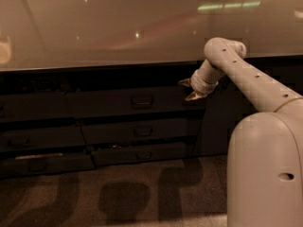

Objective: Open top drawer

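The top drawer [104,103] is a wide dark front under the pale countertop, with a small rectangular pull handle [141,100] at its centre. It sits flush with the fronts around it. My gripper [189,89] hangs in front of the drawer's right end, to the right of the handle and about level with it. Its two fingers [195,96] are spread apart and hold nothing. They do not touch the handle. The white arm [246,74] reaches in from the right.
A glossy pale countertop [132,32] overhangs the drawers. Two slimmer drawer fronts [142,131] lie below the top one, with more drawers at the left [38,138]. A plain dark cabinet door [215,122] is at the right. My white body [265,169] fills the lower right.
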{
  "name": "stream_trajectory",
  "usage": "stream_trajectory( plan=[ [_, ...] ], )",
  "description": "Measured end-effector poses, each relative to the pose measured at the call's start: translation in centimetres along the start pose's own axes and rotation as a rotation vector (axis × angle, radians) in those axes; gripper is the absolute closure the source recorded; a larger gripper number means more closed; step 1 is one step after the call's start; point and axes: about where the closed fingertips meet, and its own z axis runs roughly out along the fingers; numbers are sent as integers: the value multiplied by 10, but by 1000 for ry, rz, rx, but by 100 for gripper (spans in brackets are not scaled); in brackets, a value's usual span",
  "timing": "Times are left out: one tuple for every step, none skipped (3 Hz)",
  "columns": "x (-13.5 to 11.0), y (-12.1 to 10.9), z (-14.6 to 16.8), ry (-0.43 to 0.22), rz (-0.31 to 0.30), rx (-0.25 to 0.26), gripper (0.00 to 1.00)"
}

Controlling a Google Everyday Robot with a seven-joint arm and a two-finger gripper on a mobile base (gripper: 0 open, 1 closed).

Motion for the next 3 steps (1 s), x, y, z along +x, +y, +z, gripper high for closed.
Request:
stream_trajectory(
  plan=[
    [0,-1,-3,0,0,0,100],
    [4,2,-18,26,3,36,100],
    [3,3,-18,26,2,35,100]
  ],
)
